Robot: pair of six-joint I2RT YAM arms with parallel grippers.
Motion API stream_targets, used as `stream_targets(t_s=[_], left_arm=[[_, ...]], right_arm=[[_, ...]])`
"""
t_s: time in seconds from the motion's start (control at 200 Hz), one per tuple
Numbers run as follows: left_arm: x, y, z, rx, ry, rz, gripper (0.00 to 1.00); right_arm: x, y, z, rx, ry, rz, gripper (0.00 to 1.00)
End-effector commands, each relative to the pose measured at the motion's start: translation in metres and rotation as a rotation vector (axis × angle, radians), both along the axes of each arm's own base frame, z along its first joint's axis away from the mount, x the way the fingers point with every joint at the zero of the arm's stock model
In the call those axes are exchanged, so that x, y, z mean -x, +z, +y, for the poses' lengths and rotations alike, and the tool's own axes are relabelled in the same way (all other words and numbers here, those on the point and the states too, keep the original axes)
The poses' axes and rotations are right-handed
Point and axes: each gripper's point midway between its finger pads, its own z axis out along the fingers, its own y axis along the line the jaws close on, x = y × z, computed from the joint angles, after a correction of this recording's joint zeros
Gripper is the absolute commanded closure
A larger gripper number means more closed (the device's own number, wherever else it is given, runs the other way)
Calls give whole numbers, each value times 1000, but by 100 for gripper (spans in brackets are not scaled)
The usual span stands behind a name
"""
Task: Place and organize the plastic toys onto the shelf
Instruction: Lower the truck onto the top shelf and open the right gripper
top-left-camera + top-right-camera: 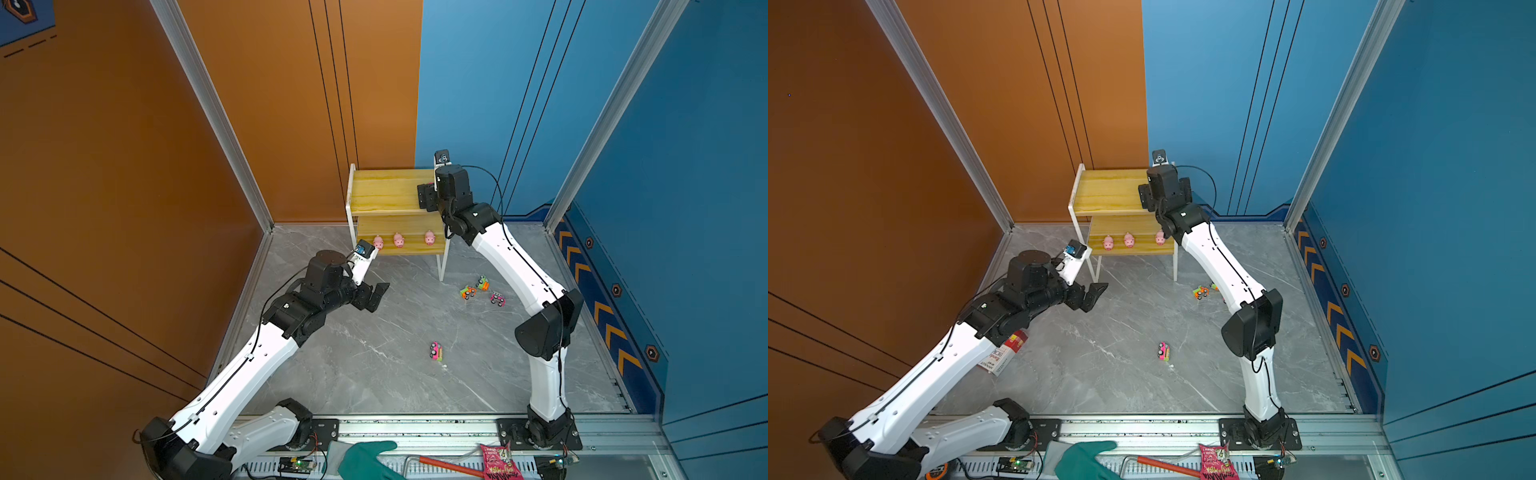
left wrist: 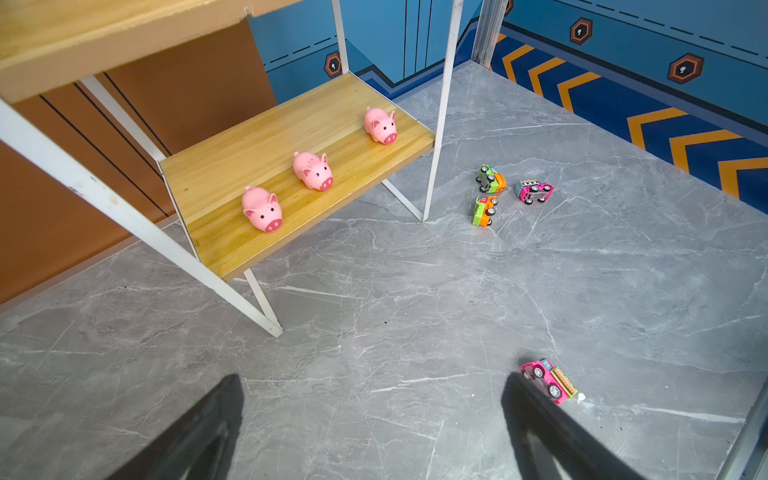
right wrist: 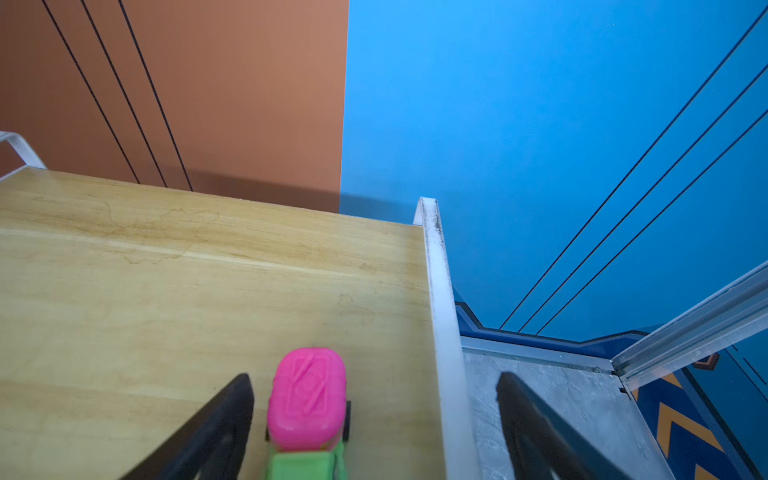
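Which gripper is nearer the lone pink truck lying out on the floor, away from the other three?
Left. The left gripper hangs open above the floor close by the pink truck; the right gripper is up at the shelf's top board, well away.

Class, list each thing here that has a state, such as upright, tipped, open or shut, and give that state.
left gripper: open, empty, above the floor.
right gripper: open, either side of the pink-and-green truck.
pink-and-green truck: upright on the shelf top board.
three pigs: upright, in a row on the lower board.
three trucks: tipped over on the floor.
lone pink truck: on its side, on the floor.
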Motion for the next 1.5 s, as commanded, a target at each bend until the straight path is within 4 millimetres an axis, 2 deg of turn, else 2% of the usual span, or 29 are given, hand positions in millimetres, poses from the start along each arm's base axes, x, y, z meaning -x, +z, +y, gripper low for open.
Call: stream_targets(t_s=[0.0, 0.27, 0.541, 0.996, 1.496], left_arm=[[0, -1, -4, 18, -6, 3, 2], [0, -1, -3, 19, -2, 1, 2], [0, 0, -4, 20, -4, 0, 2], [-1, 0, -4, 24, -4, 3, 2], [-1, 1, -4, 29, -3, 4, 2]], right_arm=[[8, 18, -6, -84, 14, -21, 9], [5, 13, -1, -112, 42, -7, 11], [9, 10, -3, -72, 56, 13, 11], [13, 2, 5, -14, 116, 63, 12], [12, 5, 9, -25, 132, 59, 29]])
